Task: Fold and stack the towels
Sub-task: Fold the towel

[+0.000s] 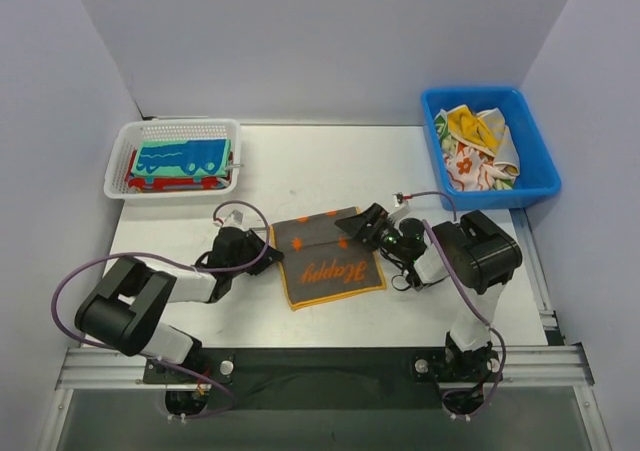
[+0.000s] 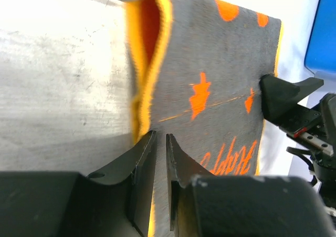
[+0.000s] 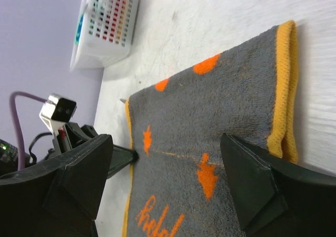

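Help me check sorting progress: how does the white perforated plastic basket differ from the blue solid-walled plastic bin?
The white perforated plastic basket sits at the far left of the table, the blue solid-walled plastic bin at its far right. The basket holds flat stacked towels, a teal towel above a red-patterned towel. The bin holds crumpled ones, a yellow towel and a floral white towel. Both are open rectangular containers holding cloth.

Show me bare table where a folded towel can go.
Bare table runs between the white basket and blue bin, behind the grey towel. Another strip lies in front of the towel. Crowded: the left end effector and right end effector at the towel's sides.
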Available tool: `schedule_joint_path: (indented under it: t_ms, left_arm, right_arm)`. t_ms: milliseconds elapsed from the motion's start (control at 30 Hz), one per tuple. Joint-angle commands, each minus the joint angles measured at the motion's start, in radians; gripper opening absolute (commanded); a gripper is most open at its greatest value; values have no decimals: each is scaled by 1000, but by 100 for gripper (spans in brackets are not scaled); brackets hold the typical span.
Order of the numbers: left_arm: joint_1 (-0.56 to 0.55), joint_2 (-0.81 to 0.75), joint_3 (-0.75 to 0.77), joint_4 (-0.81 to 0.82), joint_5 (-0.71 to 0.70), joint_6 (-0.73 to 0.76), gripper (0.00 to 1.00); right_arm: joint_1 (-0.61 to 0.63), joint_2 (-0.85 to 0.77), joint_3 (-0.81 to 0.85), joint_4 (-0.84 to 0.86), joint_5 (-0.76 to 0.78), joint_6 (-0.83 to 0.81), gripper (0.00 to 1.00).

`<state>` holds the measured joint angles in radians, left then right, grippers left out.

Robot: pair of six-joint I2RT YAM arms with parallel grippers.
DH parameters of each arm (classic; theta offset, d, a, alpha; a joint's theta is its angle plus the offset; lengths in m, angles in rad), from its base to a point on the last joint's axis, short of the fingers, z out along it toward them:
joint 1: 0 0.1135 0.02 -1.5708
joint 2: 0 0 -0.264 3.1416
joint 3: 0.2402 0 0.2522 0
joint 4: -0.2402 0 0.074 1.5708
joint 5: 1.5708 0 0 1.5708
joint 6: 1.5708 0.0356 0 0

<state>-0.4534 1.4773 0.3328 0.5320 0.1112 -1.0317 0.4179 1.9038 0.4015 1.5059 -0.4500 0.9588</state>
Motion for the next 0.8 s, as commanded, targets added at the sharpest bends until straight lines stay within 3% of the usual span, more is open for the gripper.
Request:
schedule_joint_path:
  t_ms: [0, 167, 267, 367, 400, 467, 500, 567, 600, 667, 767]
  left_arm:
    - [19, -3, -44, -118, -28, 41, 25]
    - [16, -67, 17, -164, 50, 122, 29]
    - [12, -153, 125, -306, 42, 212, 35]
    - [7, -211, 271, -471, -21, 324, 40]
    - [5, -222, 300, -504, -51, 346, 40]
    - [-1, -224, 377, -587, -74, 398, 40]
    - [-5, -216, 397, -608, -87, 412, 40]
    - [-19, -184, 446, -638, -100, 441, 40]
    - [-25, -170, 462, -644, -103, 449, 40]
    - [-30, -124, 495, -662, -133, 466, 40]
    - [-33, -63, 541, -685, -146, 495, 43]
  right_arm:
    - [-88, 38, -102, 62, 93, -5, 87]
    - [-103, -90, -115, 8, 38, -15, 87]
    - [-105, -179, -98, -125, 16, -63, 87]
    - [-105, -363, -27, -410, -3, -188, 87]
    - [-105, -392, 50, -614, -16, -237, 87]
    - [-100, -458, 133, -818, -12, -326, 86]
    - [-97, -472, 214, -1039, 19, -401, 83]
    - [-90, -492, 287, -1217, 45, -486, 77]
    - [-84, -491, 321, -1388, 62, -556, 70]
    - [-48, -471, 411, -1545, 99, -618, 65]
    - [43, -444, 468, -1774, 163, -680, 50]
